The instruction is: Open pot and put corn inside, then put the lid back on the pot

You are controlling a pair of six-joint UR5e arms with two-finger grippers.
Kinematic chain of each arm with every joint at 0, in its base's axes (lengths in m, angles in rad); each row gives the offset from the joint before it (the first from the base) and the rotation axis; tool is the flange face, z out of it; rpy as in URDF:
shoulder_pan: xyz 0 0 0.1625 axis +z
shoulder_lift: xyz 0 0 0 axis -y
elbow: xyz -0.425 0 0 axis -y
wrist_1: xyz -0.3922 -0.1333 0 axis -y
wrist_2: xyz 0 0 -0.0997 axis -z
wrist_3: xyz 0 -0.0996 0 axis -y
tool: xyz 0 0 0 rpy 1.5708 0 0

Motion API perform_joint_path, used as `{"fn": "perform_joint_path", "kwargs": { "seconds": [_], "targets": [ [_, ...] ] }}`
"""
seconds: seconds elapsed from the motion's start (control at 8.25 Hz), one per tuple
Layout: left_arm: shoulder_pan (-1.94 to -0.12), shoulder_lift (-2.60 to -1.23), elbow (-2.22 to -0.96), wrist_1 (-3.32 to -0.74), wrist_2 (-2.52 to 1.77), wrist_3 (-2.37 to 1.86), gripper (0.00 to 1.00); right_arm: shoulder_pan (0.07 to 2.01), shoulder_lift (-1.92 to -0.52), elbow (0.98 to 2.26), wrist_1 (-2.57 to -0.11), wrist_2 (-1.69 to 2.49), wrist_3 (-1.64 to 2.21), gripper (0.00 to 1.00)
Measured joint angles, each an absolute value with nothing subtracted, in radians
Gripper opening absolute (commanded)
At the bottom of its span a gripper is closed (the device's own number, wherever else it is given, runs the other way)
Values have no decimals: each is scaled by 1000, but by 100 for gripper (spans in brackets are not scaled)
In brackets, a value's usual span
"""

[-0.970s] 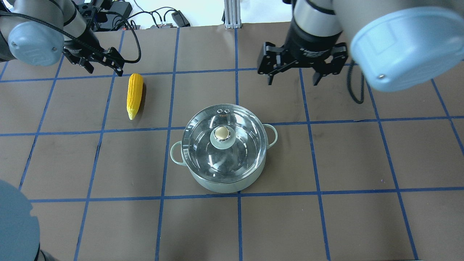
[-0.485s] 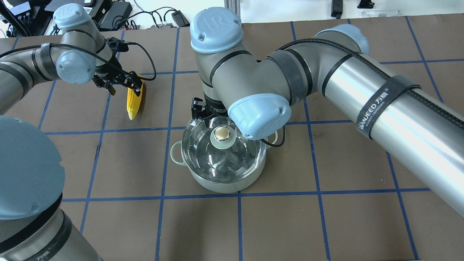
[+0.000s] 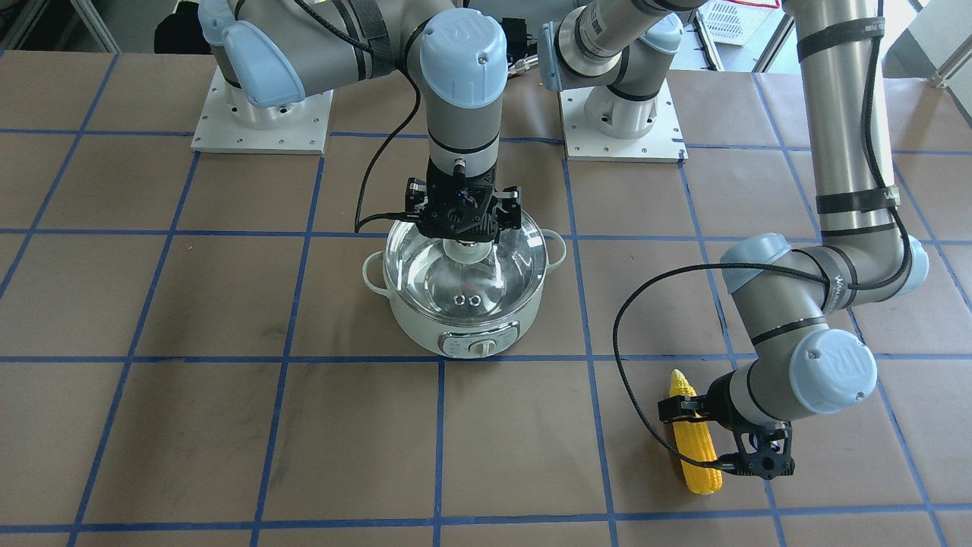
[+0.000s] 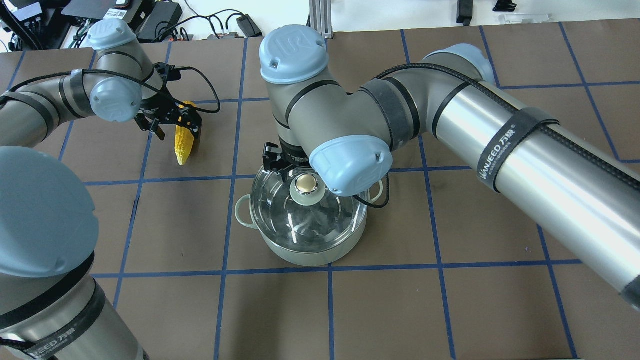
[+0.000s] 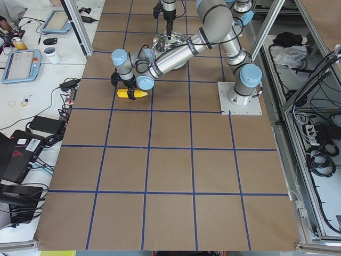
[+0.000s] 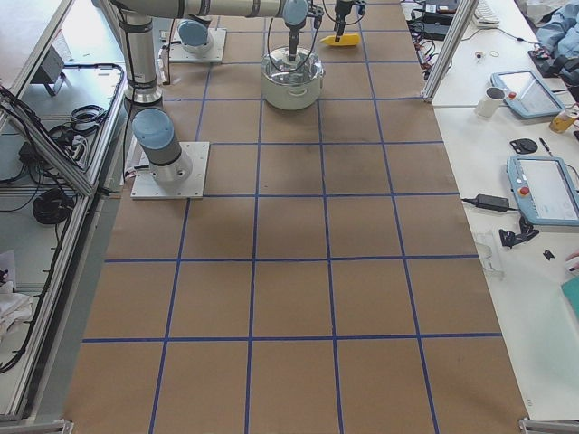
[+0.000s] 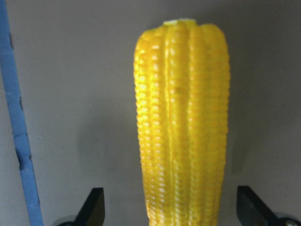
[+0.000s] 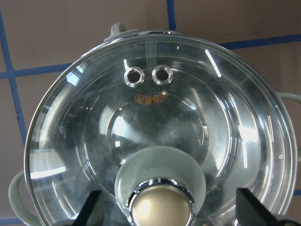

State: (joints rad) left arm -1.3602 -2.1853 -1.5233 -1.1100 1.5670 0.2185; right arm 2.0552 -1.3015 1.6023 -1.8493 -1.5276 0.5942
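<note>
The pale mint pot (image 3: pixel 463 334) stands at the table's middle with the glass lid (image 3: pixel 465 282) on it. My right gripper (image 3: pixel 463 232) is open just above the lid, its fingers on either side of the gold knob (image 4: pixel 305 184). In the right wrist view the knob (image 8: pixel 160 207) sits between the two open fingertips (image 8: pixel 91 209). The yellow corn (image 4: pixel 183 145) lies on the table to the pot's left. My left gripper (image 4: pixel 177 126) is open and straddles the corn's middle. In the left wrist view the corn (image 7: pixel 181 122) runs between the fingertips (image 7: pixel 91 209).
The brown table is marked with a blue tape grid (image 4: pixel 230 175). The arm base plates (image 3: pixel 262 121) are on the robot's side. Cables and power bricks (image 4: pixel 160 15) lie beyond the far edge. The right arm's long link (image 4: pixel 525 150) spans above the table's right half.
Both arms have come down and in. The left gripper moved down over the corn to straddle it. The right gripper moved down to just over the lid knob.
</note>
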Motion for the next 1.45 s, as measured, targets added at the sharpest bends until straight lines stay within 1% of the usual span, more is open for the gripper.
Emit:
{"fn": "perform_joint_path", "kwargs": {
  "seconds": [0.12, 0.61, 0.85, 1.09, 1.21, 1.33, 1.45],
  "targets": [
    [-1360, -2199, -1522, -1098, 1565, 211, 1, 2056, -1301, 1607, -1848, -1528, 593, 100],
    [-1361, -2192, -1514, -1143, 1528, 119, 0, 2057, -1299, 1618, -1850, -1528, 552, 99],
    [-1361, -2141, -1509, -1211, 1533, 97, 0, 2057, -1295, 1619, -1854, -1528, 524, 98],
    [-1361, -2070, -1508, -1260, 1536, 78, 0, 2058, -1291, 1620, -1861, -1527, 510, 77],
    [-1361, -2041, -1507, -1284, 1537, 74, 0, 2058, -1290, 1621, -1861, -1526, 505, 62],
    [-1361, -2011, -1507, -1319, 1537, 73, 0, 2057, -1288, 1623, -1862, -1526, 498, 44],
    [-1361, -1982, -1507, -1351, 1537, 72, 0, 2057, -1286, 1624, -1862, -1526, 484, 33]
  ]
}}
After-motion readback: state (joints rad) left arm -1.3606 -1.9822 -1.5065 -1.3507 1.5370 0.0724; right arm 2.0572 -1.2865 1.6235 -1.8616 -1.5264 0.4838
